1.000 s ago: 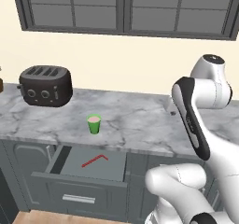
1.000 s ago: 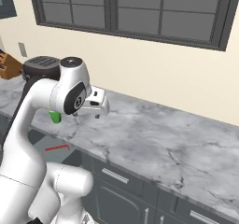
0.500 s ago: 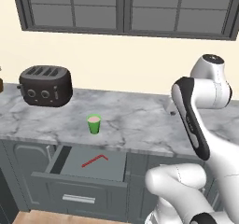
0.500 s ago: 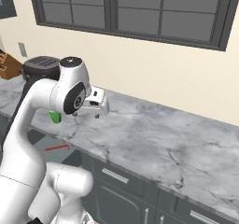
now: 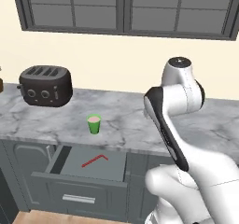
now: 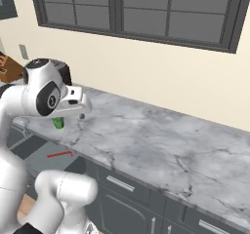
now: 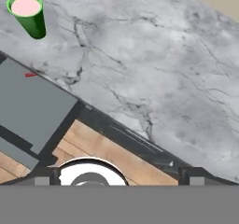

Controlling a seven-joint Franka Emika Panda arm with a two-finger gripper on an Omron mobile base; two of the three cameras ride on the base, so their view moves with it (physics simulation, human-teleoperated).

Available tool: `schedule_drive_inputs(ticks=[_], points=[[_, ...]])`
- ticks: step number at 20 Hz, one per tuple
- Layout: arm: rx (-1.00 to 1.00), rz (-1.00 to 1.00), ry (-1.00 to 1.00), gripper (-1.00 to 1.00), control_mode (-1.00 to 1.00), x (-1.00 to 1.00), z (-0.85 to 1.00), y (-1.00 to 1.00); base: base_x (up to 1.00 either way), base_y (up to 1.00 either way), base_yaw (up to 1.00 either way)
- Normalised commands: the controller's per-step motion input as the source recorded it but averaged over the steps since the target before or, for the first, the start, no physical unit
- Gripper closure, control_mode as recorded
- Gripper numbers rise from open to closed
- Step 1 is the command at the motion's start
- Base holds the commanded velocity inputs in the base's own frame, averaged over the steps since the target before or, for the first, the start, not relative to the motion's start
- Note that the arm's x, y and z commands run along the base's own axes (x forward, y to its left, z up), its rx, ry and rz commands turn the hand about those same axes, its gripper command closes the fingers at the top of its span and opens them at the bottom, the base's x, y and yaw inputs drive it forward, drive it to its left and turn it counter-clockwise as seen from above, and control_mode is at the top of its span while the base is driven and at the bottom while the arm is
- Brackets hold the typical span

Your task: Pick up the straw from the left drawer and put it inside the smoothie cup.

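- Two things matter for this task, and they lie near each other: the straw (image 5: 94,160) rests flat on the bottom of the left drawer (image 5: 70,165), and the smoothie cup (image 5: 94,124) stands upright on the marble counter (image 5: 126,125) just behind the drawer's opening.
- The drawer is pulled out, so the straw is exposed from above and can be reached without any opening step.
- The gripper (image 6: 82,115) hangs high above the counter, well apart from both, with its jaws spread wide and nothing held.
- Only the straw's tip (image 7: 30,74) shows at the drawer's edge in the hand view, so the hand probably needs to swing over the drawer first.
- The black toaster (image 5: 45,85) sits off to the cup's far left, clear of the likely path.
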Motion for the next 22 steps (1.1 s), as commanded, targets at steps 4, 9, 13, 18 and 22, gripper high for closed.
schedule_drive_inputs(ticks=[4, 9, 13, 18, 22], points=[[-0.22, 0.13, 0.01, -1.00, -1.00, -0.01, -0.18, 1.00, 0.00, 0.00, 0.00], [-0.14, 0.16, 0.10, -1.00, -1.00, -0.20, -0.33, 1.00, 0.00, 0.00, 0.00], [0.00, 0.13, 0.12, -1.00, -1.00, -0.24, -0.66, 1.00, 0.00, 0.00, 0.00], [0.00, 0.12, 0.18, -1.00, -1.00, -0.03, -0.72, 1.00, 0.00, 0.00, 0.00], [-0.02, 0.11, 0.29, -1.00, -1.00, 0.14, -0.61, 0.82, 0.00, 0.00, 0.00]])
